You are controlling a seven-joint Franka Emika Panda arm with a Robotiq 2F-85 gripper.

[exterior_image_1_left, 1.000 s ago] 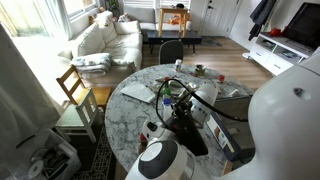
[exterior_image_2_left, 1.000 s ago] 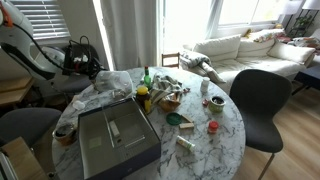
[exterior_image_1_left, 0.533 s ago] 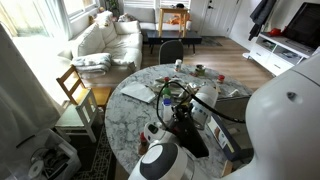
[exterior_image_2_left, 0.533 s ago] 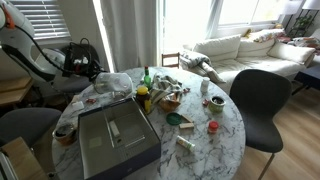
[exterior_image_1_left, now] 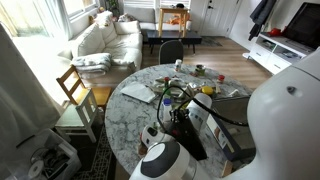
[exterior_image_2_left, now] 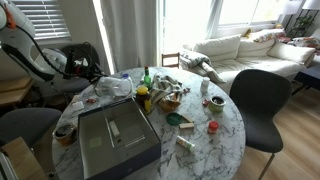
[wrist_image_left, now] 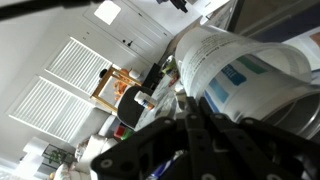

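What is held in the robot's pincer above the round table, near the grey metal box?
A clear plastic tub is held in the pincer near the grey box; this shows in an exterior view.

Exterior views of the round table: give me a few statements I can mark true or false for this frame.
1. The table has a round, marbled top. True.
2. The robot's fingers are spread wide open. False: they are shut.
3. A clear plastic tub is held in the fingers above the table. True.
4. The grey tray stands on the floor. False: it sits on the table.
5. The sofa behind the table is dark red. False: it is whitish.
6. A black chair stands at the table. True.
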